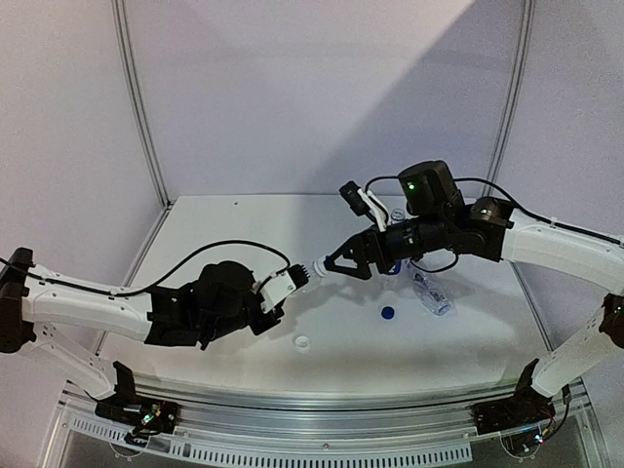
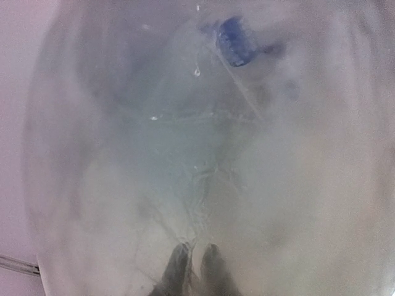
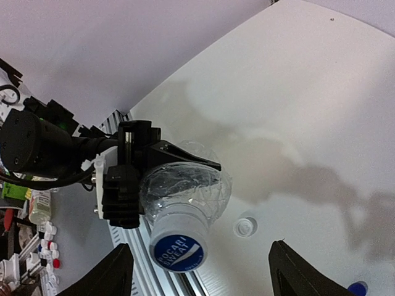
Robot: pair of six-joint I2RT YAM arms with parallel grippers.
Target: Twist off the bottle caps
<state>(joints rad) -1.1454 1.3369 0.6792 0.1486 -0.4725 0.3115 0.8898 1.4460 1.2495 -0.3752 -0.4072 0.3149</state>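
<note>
white table, pale lilac enclosure walls, metal rail at the near edge; a loose blue cap and a white cap lie on the table, apart; a clear bottle lies on its side near the right arm; left gripper clamped on a crumpled bottle held above the table, long axis roughly level, its pocari sweat cap pointing at the right gripper; that one's fingers stand apart either side of the cap, not touching it
</note>
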